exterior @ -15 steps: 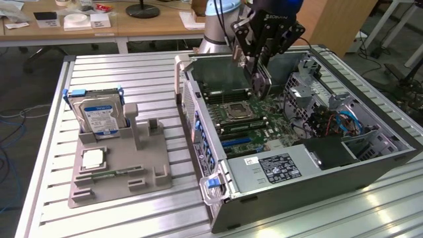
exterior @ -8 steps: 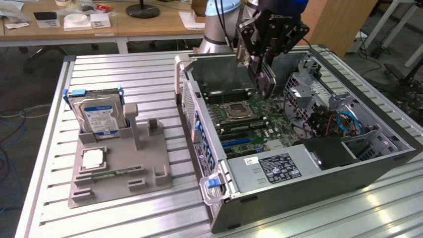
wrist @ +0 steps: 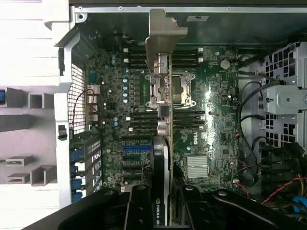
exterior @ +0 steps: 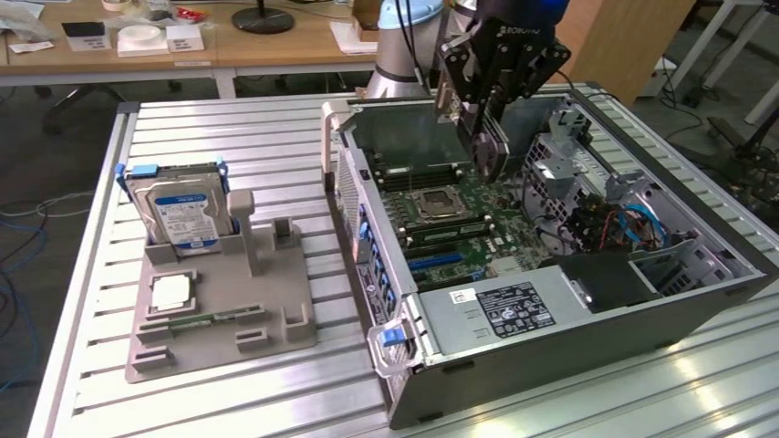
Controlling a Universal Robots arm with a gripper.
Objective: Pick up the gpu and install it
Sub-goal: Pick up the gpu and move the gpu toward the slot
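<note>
Count: one gpu (exterior: 490, 151), one gripper (exterior: 475, 117). One open case (exterior: 585, 351); inside it, one CPU socket (exterior: 436, 203), one power supply (exterior: 499, 308), one small heatsink (wrist: 196, 166). Outside it: one grey holder (exterior: 274, 315), one hard drive (exterior: 182, 214), one loose chip (exterior: 171, 292), one memory stick (exterior: 213, 321).

Gpu (wrist: 160, 158) cooler edge, wrist view: white "NVIDIA", then a few letters cut off by the frame. Gripper (exterior: 477, 109) body, exterior view: pale lettering reading "ROBOTIQ". Motherboard (wrist: 216, 96): small white mark just beside the silver heatsink (wrist: 196, 166) that looks like "DELL". The print on the blue-white drive label (exterior: 185, 224) and the black PSU label (exterior: 517, 310) is too small to read.
</note>
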